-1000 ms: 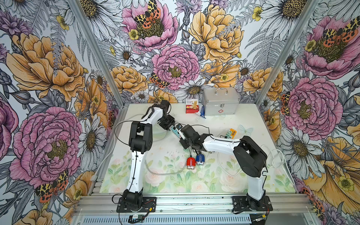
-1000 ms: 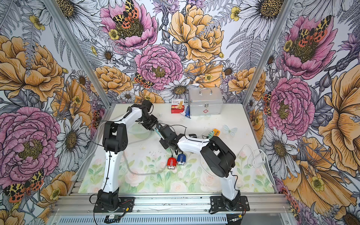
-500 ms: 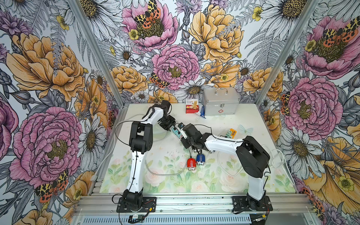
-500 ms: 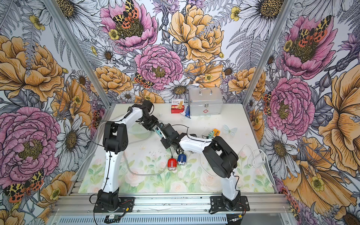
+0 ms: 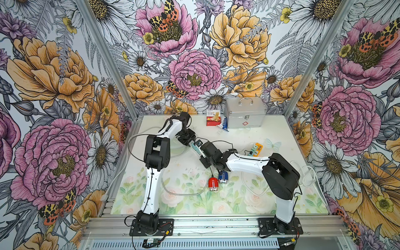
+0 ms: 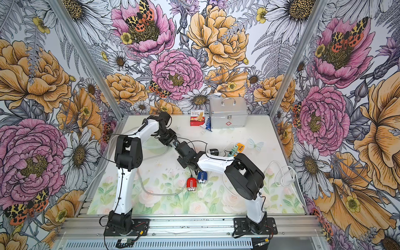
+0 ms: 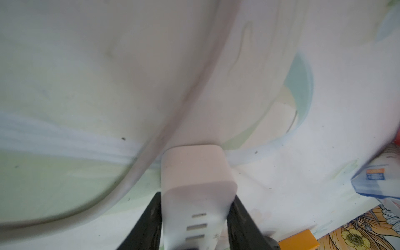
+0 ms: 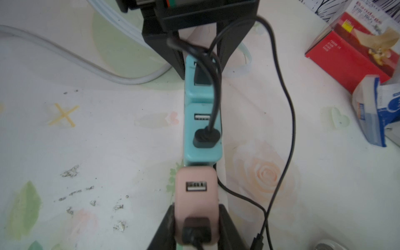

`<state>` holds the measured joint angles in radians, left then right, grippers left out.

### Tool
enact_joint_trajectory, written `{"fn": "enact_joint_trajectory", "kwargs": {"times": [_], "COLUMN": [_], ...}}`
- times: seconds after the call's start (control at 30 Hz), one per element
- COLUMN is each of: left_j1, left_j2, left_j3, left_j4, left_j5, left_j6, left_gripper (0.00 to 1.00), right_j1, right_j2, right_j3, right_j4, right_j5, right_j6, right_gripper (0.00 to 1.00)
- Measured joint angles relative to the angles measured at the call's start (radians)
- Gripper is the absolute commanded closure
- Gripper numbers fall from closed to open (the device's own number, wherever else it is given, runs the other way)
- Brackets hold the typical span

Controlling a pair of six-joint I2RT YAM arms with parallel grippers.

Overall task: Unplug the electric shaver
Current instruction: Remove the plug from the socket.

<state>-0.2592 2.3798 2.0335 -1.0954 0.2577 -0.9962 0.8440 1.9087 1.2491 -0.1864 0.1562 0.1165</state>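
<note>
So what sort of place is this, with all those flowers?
Probably a robot test booth rather than a real room: flower-printed walls on a metal frame, a left arm and right arm bolted to a rail, and props like a first-aid case on the table.

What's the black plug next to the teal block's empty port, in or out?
In. The right wrist view shows the black plug seated flush in the teal block, cable attached.
</note>
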Motion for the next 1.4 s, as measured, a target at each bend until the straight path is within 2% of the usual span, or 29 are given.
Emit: {"fn": "enact_joint_trajectory", "kwargs": {"times": [0.1,0.23,0.33,0.53,0.7,0.83,1.0,1.1,1.2,1.4], "left_j1": [0.0,-0.001,-0.002,-0.009,-0.012,-0.014,-0.018,-0.018,-0.018,-0.022], "left_j2": [0.001,0.004,0.004,0.008,0.01,0.011,0.012,0.015,0.017,0.018], "left_j3": [0.004,0.01,0.011,0.024,0.027,0.027,0.029,0.033,0.037,0.045], "left_j4": [-0.005,-0.012,-0.015,-0.039,-0.042,-0.044,-0.045,-0.048,-0.053,-0.072], "left_j5": [0.0,-0.001,-0.001,-0.001,-0.001,0.001,-0.001,-0.002,-0.002,0.003], "left_j6": [-0.003,-0.002,-0.003,-0.011,-0.011,-0.017,-0.026,-0.025,-0.025,-0.026], "left_gripper": [0.74,0.74,0.74,0.74,0.74,0.74,0.74,0.74,0.75,0.74], "right_j1": [-0.032,-0.036,-0.015,0.063,0.07,0.036,-0.038,-0.04,-0.016,0.066], "right_j2": [-0.008,-0.01,-0.01,-0.01,-0.01,-0.026,-0.047,-0.048,-0.047,-0.047], "right_j3": [-0.007,-0.014,-0.016,-0.016,-0.02,-0.046,-0.055,-0.055,-0.055,-0.055], "right_j4": [0.0,0.005,0.008,0.008,0.008,0.016,0.011,0.01,0.011,0.012], "right_j5": [-0.084,-0.093,-0.041,0.139,0.164,0.096,-0.086,-0.1,-0.049,0.142], "right_j6": [0.026,0.04,0.026,-0.034,-0.035,-0.003,0.04,0.043,0.028,-0.034], "right_gripper": [0.91,0.91,0.92,0.94,0.95,0.95,0.94,0.95,0.95,0.96]}}
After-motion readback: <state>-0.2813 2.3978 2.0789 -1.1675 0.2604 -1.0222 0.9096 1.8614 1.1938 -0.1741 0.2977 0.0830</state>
